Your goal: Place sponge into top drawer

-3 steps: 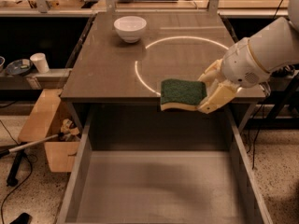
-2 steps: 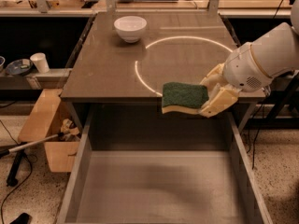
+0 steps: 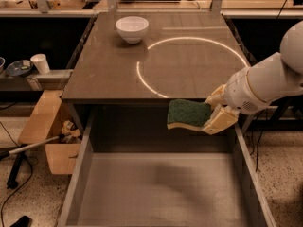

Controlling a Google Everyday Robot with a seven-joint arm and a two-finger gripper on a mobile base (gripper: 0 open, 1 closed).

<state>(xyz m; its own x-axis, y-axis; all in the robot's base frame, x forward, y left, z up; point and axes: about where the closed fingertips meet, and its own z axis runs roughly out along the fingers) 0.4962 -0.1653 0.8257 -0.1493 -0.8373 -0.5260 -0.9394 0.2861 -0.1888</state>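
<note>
You have the gripper [image 3: 211,115] on the right of the scene, reaching in from the white arm [image 3: 265,82]. It sits at the front edge of the table [image 3: 109,74], above the back of the pulled-out top drawer [image 3: 161,188]. Its jaws are clamped on the right end of the sponge [image 3: 188,113], with one pale finger above and one below. The sponge hangs in the air roughly level, with its green scouring side up and the yellow foam beneath. It is above the drawer's grey floor, not resting on it. On the table you see a white bowl [image 3: 131,29] near the far left corner, well apart from the sponge. A wooden box [image 3: 45,126] stands on the floor left of the drawer.
</note>
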